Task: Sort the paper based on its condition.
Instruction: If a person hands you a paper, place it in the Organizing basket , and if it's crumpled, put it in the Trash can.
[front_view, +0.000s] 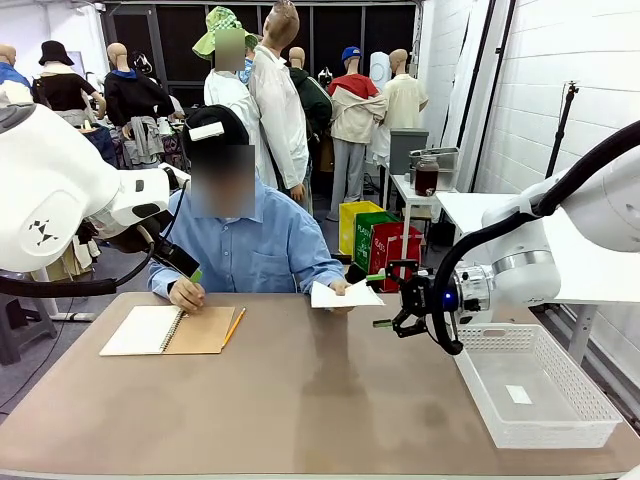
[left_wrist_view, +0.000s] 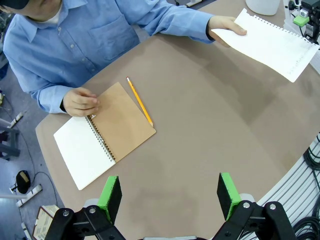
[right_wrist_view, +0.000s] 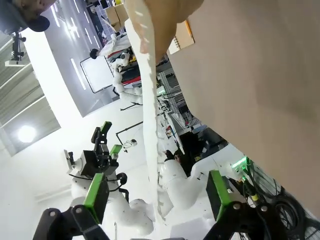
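A person across the table holds out a flat white sheet of paper (front_view: 345, 294) in one hand (left_wrist_view: 227, 25); the sheet (left_wrist_view: 272, 44) has a perforated edge. My right gripper (front_view: 385, 300) is open beside it at the sheet's outer end. In the right wrist view the paper (right_wrist_view: 150, 100) runs edge-on down between the spread green pads (right_wrist_view: 97, 192), and my right gripper (right_wrist_view: 157, 195) is not shut on it. My left gripper (left_wrist_view: 169, 192) hangs open above the table's left half, high over the notebook; it is also at the left (front_view: 190, 270) in the front view.
An open spiral notebook (left_wrist_view: 105, 132) with a brown cover lies at the far left under the person's other hand (left_wrist_view: 80, 102), a yellow pencil (left_wrist_view: 140, 102) beside it. A white mesh basket (front_view: 590, 400) stands at the right, with a small white scrap (front_view: 518, 394) in it.
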